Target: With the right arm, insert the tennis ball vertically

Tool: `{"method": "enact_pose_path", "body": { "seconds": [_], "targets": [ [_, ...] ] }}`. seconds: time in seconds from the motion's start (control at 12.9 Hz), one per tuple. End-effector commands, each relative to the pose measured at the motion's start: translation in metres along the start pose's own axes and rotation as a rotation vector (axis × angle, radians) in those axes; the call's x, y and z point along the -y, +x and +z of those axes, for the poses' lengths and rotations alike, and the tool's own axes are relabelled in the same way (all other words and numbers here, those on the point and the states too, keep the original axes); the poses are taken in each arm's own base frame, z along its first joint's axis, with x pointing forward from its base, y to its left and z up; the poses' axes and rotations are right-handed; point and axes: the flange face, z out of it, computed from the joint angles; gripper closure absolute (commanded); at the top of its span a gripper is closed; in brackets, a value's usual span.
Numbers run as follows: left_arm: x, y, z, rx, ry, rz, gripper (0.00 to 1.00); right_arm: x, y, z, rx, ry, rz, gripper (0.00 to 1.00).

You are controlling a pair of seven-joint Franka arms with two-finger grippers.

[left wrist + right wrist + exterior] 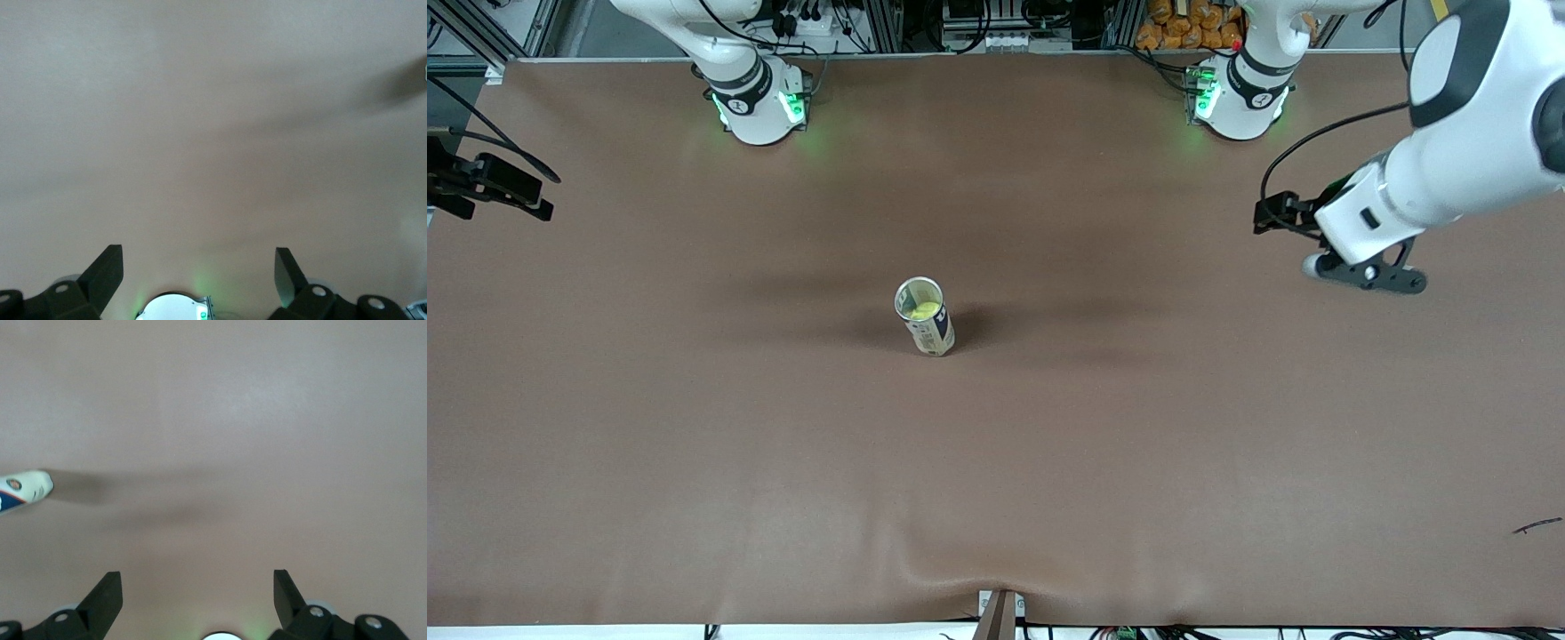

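Note for you: the tennis ball (925,309) already sits inside the open can (926,318), which stands upright near mid-table (694,427), long axis vertical, mouth up.

Right gripper (198,587): fingers spread wide, nothing between them, poised above bare table at the right arm's end. In the front view only its black tip (489,182) shows at the frame edge. In the right wrist view just the can's base (23,488) shows at the picture's edge, well apart from the fingers, so the can lies off to one side of this hand.

Left gripper (199,267): also spread and empty, over bare table at the left arm's end; this arm is pulling back.

Judgement: both hands are well clear of the can; insertion looks complete.
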Motion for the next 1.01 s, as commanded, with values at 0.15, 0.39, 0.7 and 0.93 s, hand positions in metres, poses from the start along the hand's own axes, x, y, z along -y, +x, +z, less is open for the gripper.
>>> {"method": "enact_pose_path", "body": {
  "seconds": [0.15,0.39,0.7,0.93],
  "targets": [
    [0.081,-0.022,-0.039,-0.038,-0.027,-0.155,0.0,0.021,0.003,0.004,0.0,-0.013,0.039,0.0],
    [0.071,-0.051,-0.059,-0.055,0.062,-0.25,0.0,0.018,0.001,-0.004,-0.003,-0.003,-0.037,0.0],
    [0.061,-0.058,-0.07,-0.101,0.074,-0.239,0.0,0.011,-0.001,-0.004,0.007,-0.017,-0.232,0.0],
    [0.072,-0.067,-0.068,-0.157,0.084,-0.239,0.0,0.008,-0.001,-0.004,0.004,-0.003,-0.133,0.0]
  ]
}}
